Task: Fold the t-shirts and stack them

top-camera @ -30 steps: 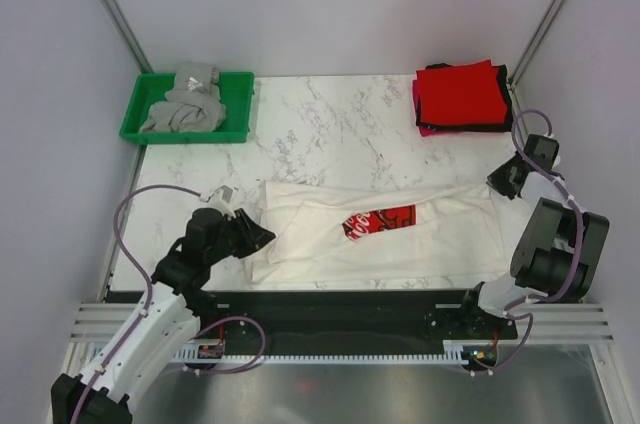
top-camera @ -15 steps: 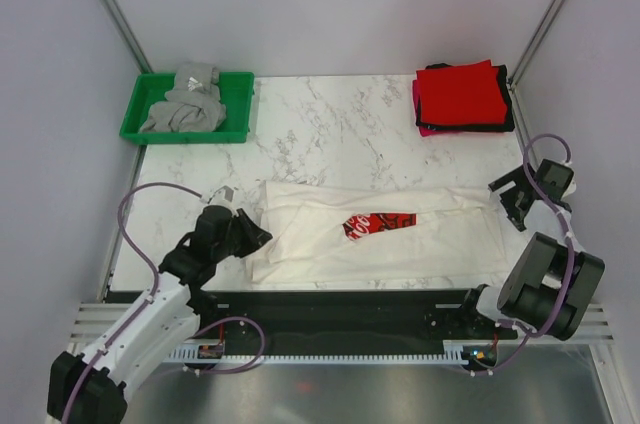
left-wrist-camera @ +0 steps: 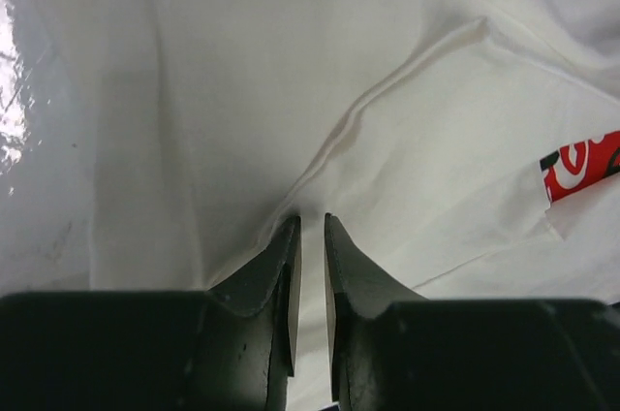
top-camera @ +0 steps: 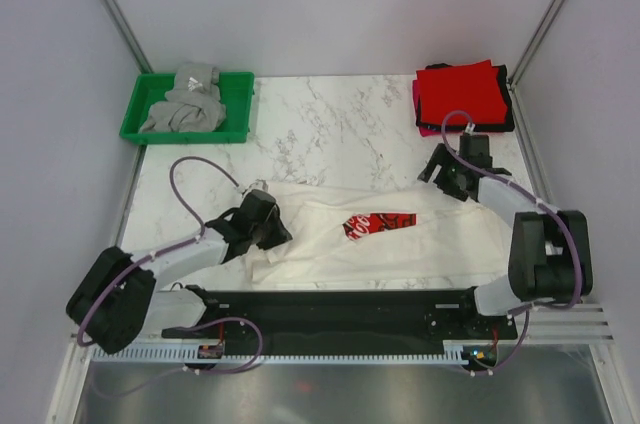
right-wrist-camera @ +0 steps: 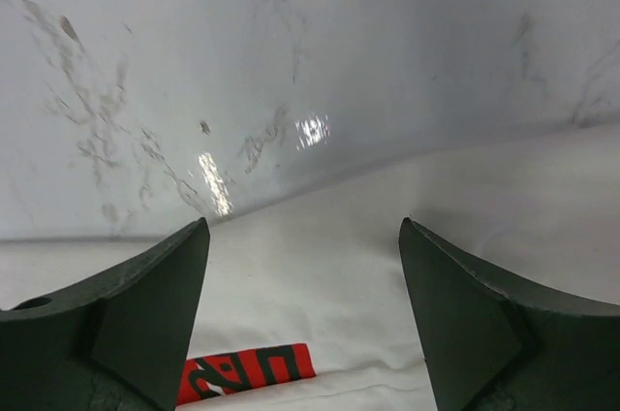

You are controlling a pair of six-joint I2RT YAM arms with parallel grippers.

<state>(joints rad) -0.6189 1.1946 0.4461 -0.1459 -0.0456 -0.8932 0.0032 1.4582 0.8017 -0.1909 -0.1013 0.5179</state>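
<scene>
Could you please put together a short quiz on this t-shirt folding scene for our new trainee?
1. True or false: the right gripper has its jaws wide apart.
2. Fill in the blank: the top shirt on the stack of folded t-shirts at the far right corner is ___.
3. Where does the crumpled grey t-shirt lie? A: in the green tray. B: on the stack of folded t-shirts. C: under the right gripper.

Key: 1 true; 2 red; 3 A.
</scene>
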